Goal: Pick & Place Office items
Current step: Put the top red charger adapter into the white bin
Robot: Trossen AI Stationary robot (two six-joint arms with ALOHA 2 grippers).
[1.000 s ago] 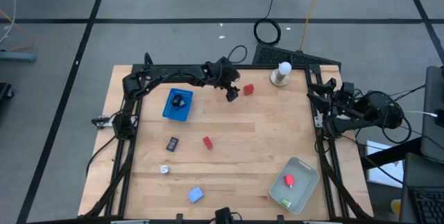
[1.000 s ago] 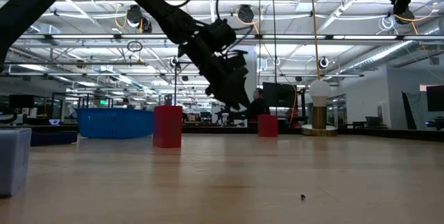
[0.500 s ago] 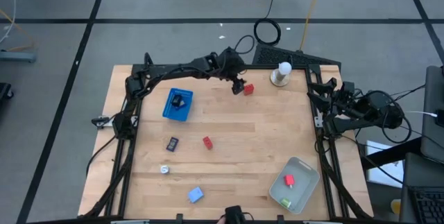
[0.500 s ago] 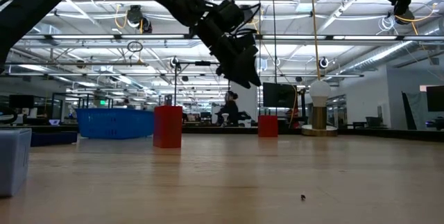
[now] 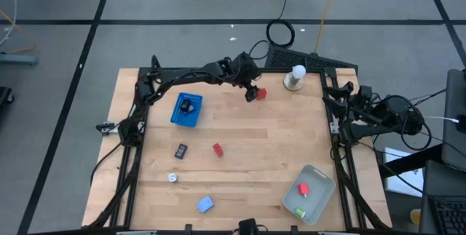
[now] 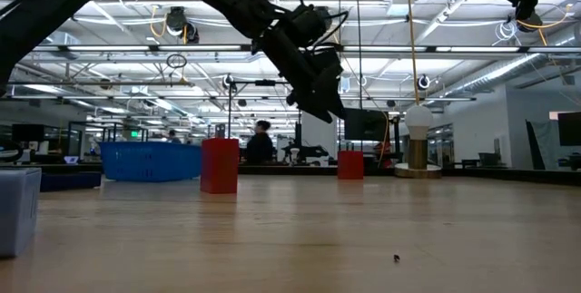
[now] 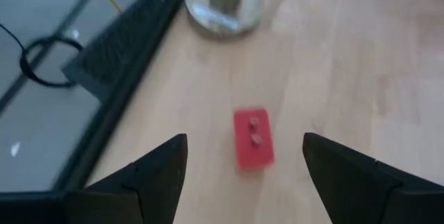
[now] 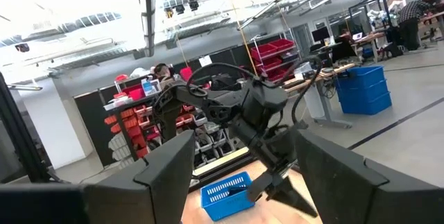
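Observation:
A red block [image 7: 252, 139] lies flat on the table near the far edge, next to the white knob-topped stand [image 5: 295, 77]. My left gripper [image 7: 243, 144] hangs open above the table, slanting down at this block [image 5: 261, 93], with a finger standing on either side and touching nothing. Other office items lie on the wood: a second red block [image 5: 217, 148], a black clip [image 5: 180, 150], a silvery piece [image 5: 173, 178] and a blue bit [image 5: 205, 204]. My right gripper [image 8: 243, 165] waits open, raised at the table's right edge [image 5: 348, 111].
A blue tray [image 5: 187, 110] at the far left holds a black clip. The translucent tray [image 5: 319, 184] at the near right holds a red piece [image 5: 303, 188] and a green one [image 5: 299, 212]. Bare wood lies across the table's middle.
My left gripper has risen and gone toward the table's far right, up to the red block by the stand. Its fingers have kept the same gap. The block has not moved.

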